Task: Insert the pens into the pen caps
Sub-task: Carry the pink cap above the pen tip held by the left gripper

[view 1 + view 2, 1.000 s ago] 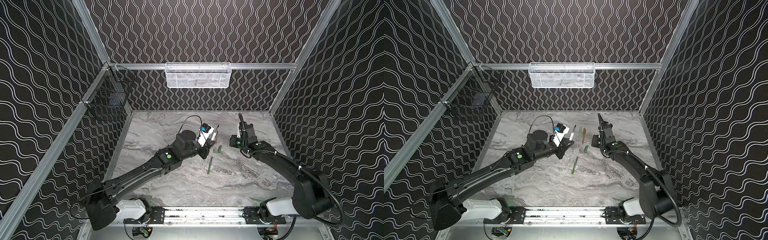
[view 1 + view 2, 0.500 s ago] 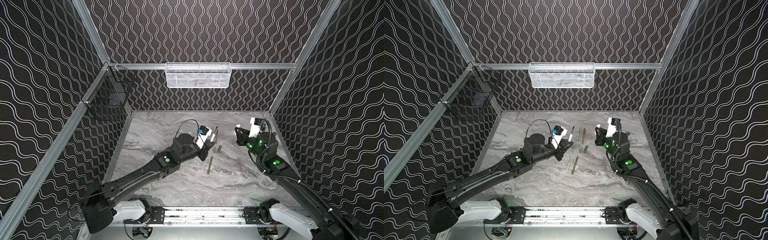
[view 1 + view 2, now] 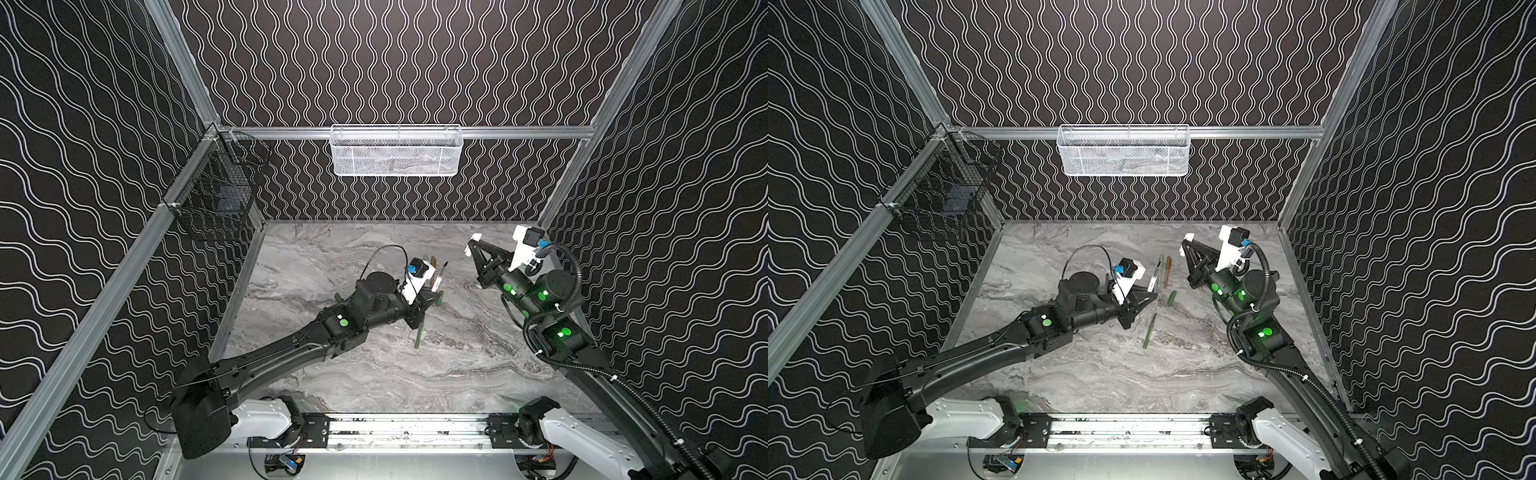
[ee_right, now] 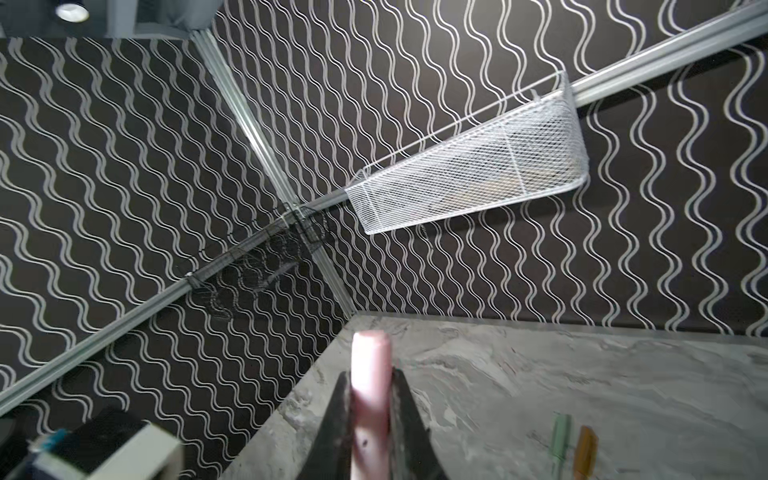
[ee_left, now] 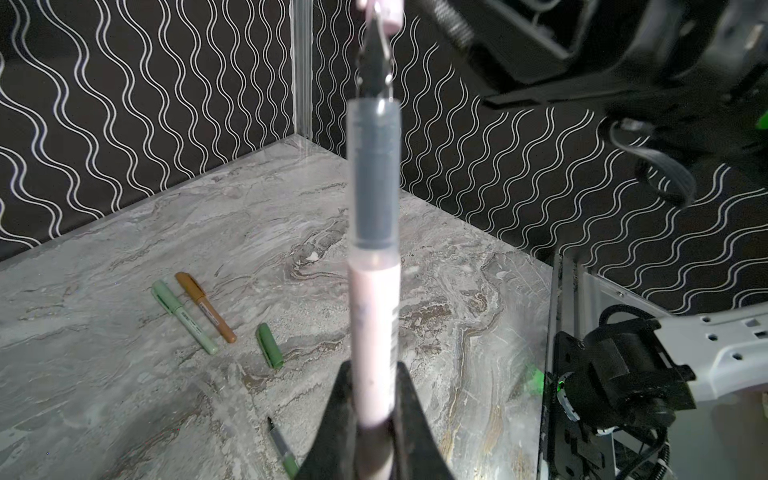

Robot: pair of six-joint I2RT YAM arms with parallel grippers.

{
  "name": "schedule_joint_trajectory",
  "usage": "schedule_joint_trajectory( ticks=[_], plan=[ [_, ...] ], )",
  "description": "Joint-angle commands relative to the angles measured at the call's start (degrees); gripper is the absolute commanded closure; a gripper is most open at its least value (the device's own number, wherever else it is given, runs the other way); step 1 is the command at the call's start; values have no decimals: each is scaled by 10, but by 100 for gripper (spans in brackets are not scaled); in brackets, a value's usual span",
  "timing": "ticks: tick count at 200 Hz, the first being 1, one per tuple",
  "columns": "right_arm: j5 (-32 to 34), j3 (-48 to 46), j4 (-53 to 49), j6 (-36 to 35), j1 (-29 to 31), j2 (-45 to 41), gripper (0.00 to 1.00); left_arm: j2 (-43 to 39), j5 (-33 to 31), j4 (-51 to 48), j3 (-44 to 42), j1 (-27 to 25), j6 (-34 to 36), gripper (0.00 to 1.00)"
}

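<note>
Our left tool (image 5: 374,399) is clamped on the pinkish-white plastic stick pen (image 5: 374,316), our right tool (image 4: 371,399) pinches the stubby pink plastic cap (image 4: 371,357), both up over the grey marble-look table (image 5: 436,291) near its middle, so we'd line the axes up first, then push slow and straight.

The worktop's (image 3: 1121,386) near half holds a green pen; pens (image 3: 1168,272), a cap (image 3: 1171,298) and the left arm (image 3: 1000,357) clutter the middle.

A white mesh basket (image 3: 396,151) and black wire basket (image 3: 220,195) hang above the marble tabletop (image 3: 374,370).
</note>
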Motion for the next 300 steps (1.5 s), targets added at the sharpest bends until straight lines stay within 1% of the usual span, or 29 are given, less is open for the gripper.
schedule_joint_trajectory(
  ticks=[1,24,47,95,137,215,300],
  plan=[
    [-18,-5,63,1,21,-8,91,7,16,18,6,-2,-14,100],
    [-14,-9,75,-7,41,-11,91,7,18,23,3,-3,-17,100],
    [-12,-13,78,-13,49,-7,91,7,21,23,4,-3,-17,100],
    [-14,-14,85,-8,50,3,91,9,30,23,6,-3,-20,100],
    [-22,-22,92,5,52,12,92,9,27,19,8,-3,-17,100],
    [-33,-32,88,9,54,16,92,13,25,17,9,-3,-16,100],
    [-47,-61,110,40,60,18,91,8,19,21,6,-3,-23,100]
  ],
)
